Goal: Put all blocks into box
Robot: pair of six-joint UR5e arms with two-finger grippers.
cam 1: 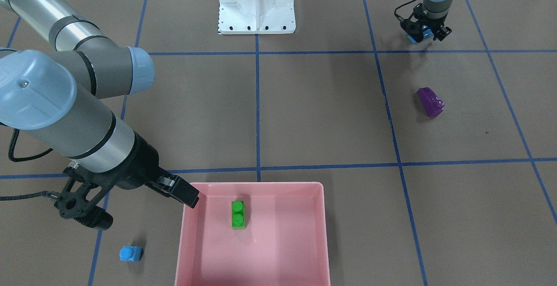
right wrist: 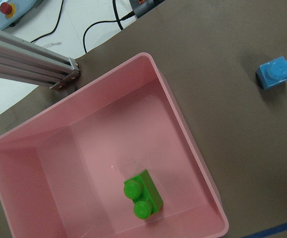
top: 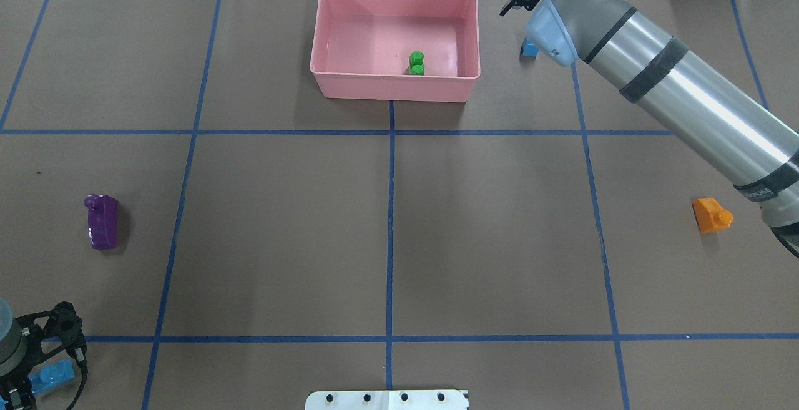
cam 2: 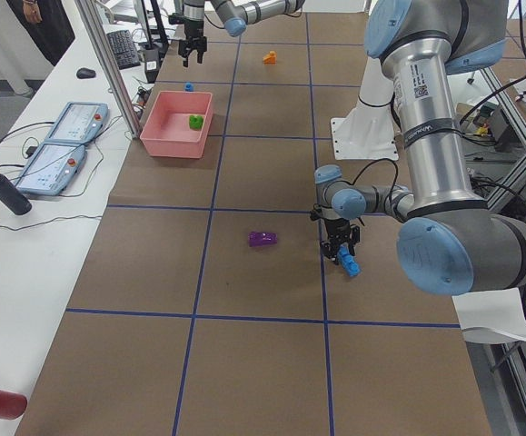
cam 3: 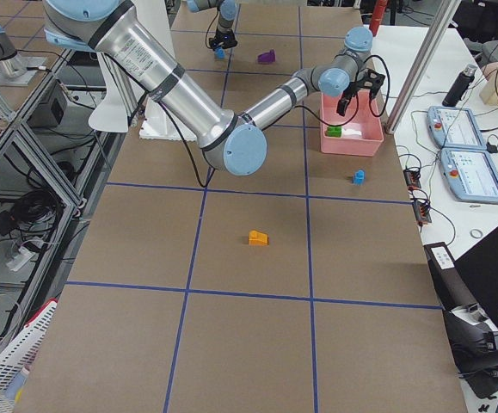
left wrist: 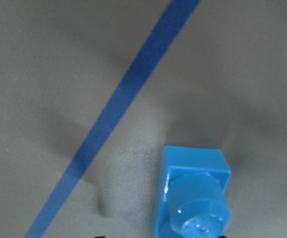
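Observation:
The pink box (cam 1: 261, 185) holds the green two-stud brick (cam 1: 237, 214); both also show in the right wrist view, the box (right wrist: 193, 148) and the green brick (right wrist: 143, 200). My right gripper (cam 1: 143, 210) is open and empty, above the box's corner. The small blue brick (cam 1: 130, 254) lies on the table just outside the box. My left gripper (cam 1: 425, 33) is low over the long blue brick (left wrist: 195, 198), its fingers open on either side of it. The purple brick (cam 1: 431, 102) lies near it. The orange brick (top: 711, 215) lies under my right arm.
The white robot base (cam 1: 256, 3) stands at the table's near middle edge. Blue tape lines (top: 390, 235) mark a grid on the brown table. An aluminium rail (right wrist: 29, 59) and cables lie just beyond the box's far side.

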